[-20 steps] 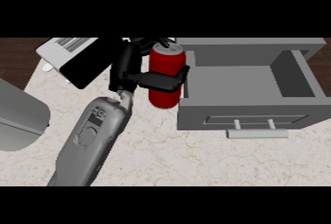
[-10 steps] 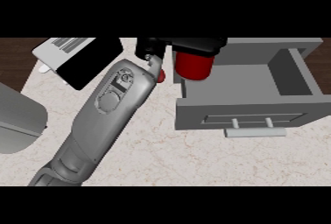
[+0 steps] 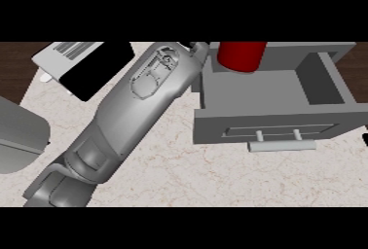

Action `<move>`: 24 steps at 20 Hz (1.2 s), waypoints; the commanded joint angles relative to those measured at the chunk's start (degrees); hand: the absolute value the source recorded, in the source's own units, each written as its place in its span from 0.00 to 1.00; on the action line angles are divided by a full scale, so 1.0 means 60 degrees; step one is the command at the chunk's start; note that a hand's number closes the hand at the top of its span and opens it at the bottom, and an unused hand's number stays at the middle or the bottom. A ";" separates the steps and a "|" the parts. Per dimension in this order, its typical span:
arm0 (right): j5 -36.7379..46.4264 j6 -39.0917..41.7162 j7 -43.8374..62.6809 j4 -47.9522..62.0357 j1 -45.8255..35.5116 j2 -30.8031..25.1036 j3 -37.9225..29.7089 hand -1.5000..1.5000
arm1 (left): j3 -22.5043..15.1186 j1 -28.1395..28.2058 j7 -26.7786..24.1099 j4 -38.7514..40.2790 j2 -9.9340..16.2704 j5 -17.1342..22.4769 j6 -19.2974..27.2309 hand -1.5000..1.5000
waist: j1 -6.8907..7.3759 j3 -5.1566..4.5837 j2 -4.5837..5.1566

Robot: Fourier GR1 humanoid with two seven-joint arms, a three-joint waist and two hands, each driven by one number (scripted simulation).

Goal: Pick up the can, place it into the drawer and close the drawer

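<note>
The red can [image 3: 241,56] stands upright over the back of the open drawer [image 3: 251,95], its long axis running up toward the viewer, its top cut off by the upper edge of the view. Whether it rests on the drawer floor or hangs above it cannot be told. In front of the can the grey drawer floor is bare up to the front panel, and the right wall stands well apart from the can. The left wall lies just beside it. The drawer's handle [image 3: 282,144] juts out toward the near side over the pale marbled surface [image 3: 215,180], which lies open below and to the right.

The left forearm [image 3: 122,121] slants up from the lower left to the drawer's left rear corner. The left hand itself is hidden past the wrist, so I cannot tell how its fingers are set. A white toaster-like appliance [image 3: 75,61] sits at upper left. A grey object [image 3: 18,136] sits at the left edge.
</note>
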 commanded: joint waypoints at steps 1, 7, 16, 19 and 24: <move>-0.0234 0.0205 -0.0412 0.0516 0.0035 -0.0104 -0.0371 0.00 | 0.0036 -0.0484 -0.0297 0.0957 -0.0003 0.0047 -0.0235 1.00 | 0.0069 0.0002 -0.0009; -0.0363 0.0189 0.0017 0.0213 -0.0160 -0.0163 -0.0324 0.00 | -0.0326 -0.1150 -0.1074 0.2408 -0.0003 0.0895 -0.0247 1.00 | -0.0073 0.0004 0.0034; 0.0213 -0.0148 0.0518 0.0317 -0.1001 -0.0121 0.0237 0.00 | -0.2053 -0.1324 -0.1478 0.3125 -0.0003 0.2224 0.0782 1.00 | -0.0544 0.0017 0.0141; -0.0125 -0.0003 0.0136 0.0703 -0.1065 -0.0235 -0.0142 0.00 | -0.2021 -0.1297 -0.1940 0.3503 -0.0003 0.2315 0.0621 1.00 | -0.0425 0.0017 0.0130; 0.0149 -0.0068 0.0293 0.0603 -0.1239 -0.0288 0.0030 0.00 | -0.2541 -0.1463 -0.1992 0.3812 -0.0003 0.2647 0.0940 1.00 | -0.0589 0.0019 0.0168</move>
